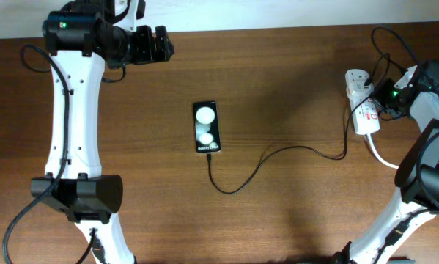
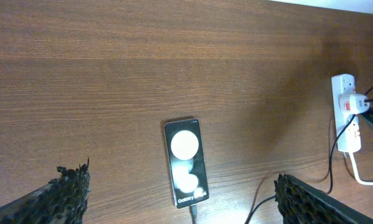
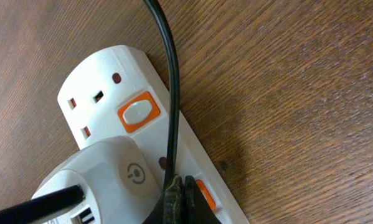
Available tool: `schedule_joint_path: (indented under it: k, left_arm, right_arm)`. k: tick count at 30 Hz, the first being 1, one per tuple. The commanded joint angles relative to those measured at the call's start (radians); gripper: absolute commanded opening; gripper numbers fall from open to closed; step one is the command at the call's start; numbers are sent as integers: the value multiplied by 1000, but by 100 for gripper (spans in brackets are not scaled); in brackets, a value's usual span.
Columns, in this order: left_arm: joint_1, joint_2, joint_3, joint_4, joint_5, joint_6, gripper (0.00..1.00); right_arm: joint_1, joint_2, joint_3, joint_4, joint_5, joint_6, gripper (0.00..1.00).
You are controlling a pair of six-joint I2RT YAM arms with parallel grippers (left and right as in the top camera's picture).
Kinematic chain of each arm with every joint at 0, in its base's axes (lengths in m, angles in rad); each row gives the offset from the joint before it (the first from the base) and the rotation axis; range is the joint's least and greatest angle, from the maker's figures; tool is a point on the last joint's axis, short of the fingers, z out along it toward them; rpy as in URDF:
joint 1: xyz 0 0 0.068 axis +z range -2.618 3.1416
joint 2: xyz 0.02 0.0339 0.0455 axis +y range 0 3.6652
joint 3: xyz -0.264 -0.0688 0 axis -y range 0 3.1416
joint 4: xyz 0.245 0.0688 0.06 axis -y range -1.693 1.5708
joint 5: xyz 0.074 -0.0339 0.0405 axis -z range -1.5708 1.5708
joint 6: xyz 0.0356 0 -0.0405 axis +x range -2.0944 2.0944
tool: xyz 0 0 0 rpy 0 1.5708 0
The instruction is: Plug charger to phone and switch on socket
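The black phone [image 1: 207,127] lies flat mid-table; it also shows in the left wrist view [image 2: 187,162]. The thin black charger cable [image 1: 278,155] runs from the phone's near end to the white socket strip [image 1: 360,103] at the right. Its tip sits in the phone's port [image 2: 192,210]. My right gripper [image 3: 181,186] is shut, its fingertips pressed down on the strip [image 3: 111,118] beside an orange switch [image 3: 205,193]; a white adapter [image 3: 105,180] is plugged in there. My left gripper [image 2: 180,199] is open and empty, high above the phone.
A second orange-framed switch [image 3: 138,112] sits by the free outlet of the strip. The thick white cord [image 1: 380,155] leaves the strip toward the right edge. Wooden tabletop all round.
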Motion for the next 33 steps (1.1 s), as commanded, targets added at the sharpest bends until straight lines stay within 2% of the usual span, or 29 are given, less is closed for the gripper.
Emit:
schedule_joint_path:
  k: [1, 13, 33]
  left_arm:
    - [2, -24, 13, -1, -7, -2, 99]
    - [2, -24, 13, -1, -7, -2, 99]
    - [2, -24, 13, -1, -7, -2, 99]
  right_arm:
    - [64, 87, -42, -36, -82, 14, 4]
    - [65, 88, -42, -88, -189, 14, 4]
    - [103, 108, -42, -169, -159, 14, 4]
